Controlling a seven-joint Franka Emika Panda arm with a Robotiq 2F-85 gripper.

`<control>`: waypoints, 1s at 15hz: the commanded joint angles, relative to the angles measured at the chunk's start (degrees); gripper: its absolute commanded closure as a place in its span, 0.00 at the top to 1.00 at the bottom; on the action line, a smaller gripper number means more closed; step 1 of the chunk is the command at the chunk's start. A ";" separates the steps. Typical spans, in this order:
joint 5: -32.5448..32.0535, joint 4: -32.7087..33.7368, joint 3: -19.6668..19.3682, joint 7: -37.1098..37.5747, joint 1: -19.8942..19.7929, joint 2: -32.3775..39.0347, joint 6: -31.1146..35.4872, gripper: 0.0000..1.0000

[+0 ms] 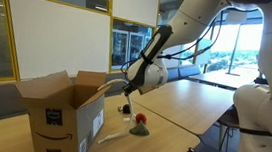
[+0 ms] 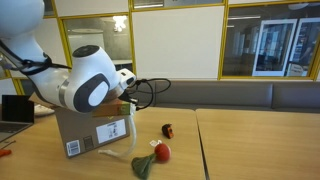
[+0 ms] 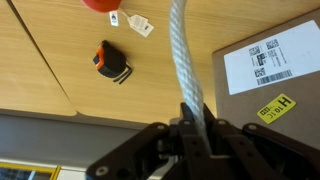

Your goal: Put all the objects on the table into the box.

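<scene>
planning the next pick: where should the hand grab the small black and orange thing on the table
Probably from straight above, closing across the narrow width of the black and orange thing. It lies flat and slanted on the table, apart from the red item and the white rope, so its long sides look free.

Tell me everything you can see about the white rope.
The rope is long, white and spirally twisted. The gripper is shut on its upper part, so it hangs beside the box and bends toward the table. Its lower end seems to rest on the tabletop close to a small green item; I see nothing else touching it.
</scene>
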 commanded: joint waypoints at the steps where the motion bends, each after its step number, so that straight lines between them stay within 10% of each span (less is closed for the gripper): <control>1: 0.76 6.57 -12.93 8.78 12.87 5.58 -5.00 0.09; 9: -6.97 20.08 -45.14 38.59 44.69 13.13 -30.99 0.09; 15: -9.75 31.53 -59.76 52.06 61.37 18.58 -49.28 0.09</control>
